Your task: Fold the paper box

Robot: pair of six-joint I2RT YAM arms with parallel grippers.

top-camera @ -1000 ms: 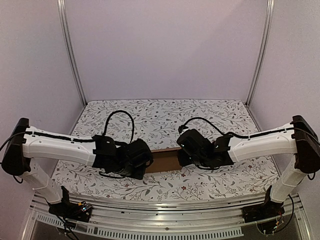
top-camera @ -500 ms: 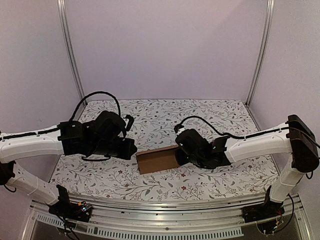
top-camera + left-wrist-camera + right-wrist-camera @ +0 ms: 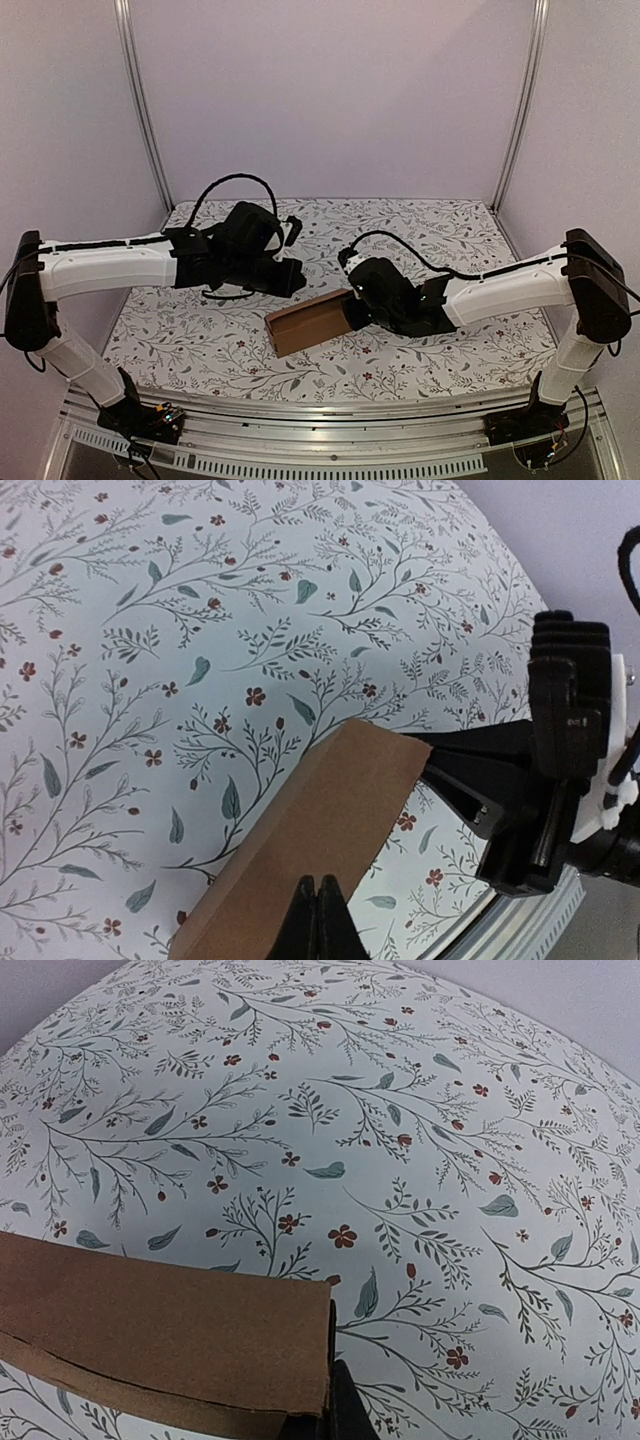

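The paper box (image 3: 310, 322) is a small long brown cardboard box held slanted above the floral table, its open left end towards the front. My right gripper (image 3: 353, 307) is shut on the box's right end. In the right wrist view the box (image 3: 160, 1330) fills the lower left, with my right gripper (image 3: 335, 1415) clamped at its edge. My left gripper (image 3: 290, 276) is shut and empty, held behind and above the box's left part. In the left wrist view its closed tips (image 3: 318, 900) hang over the box (image 3: 330, 820), and the right gripper (image 3: 520, 780) grips the far end.
The floral tablecloth (image 3: 330, 230) covers the table. White walls with metal corner posts (image 3: 140, 110) enclose the back and sides. A metal rail (image 3: 330, 410) runs along the near edge, between the arm bases.
My left gripper has let go of the box's left end and moved up and towards the back. My right gripper has swung the box so its left end points forward.
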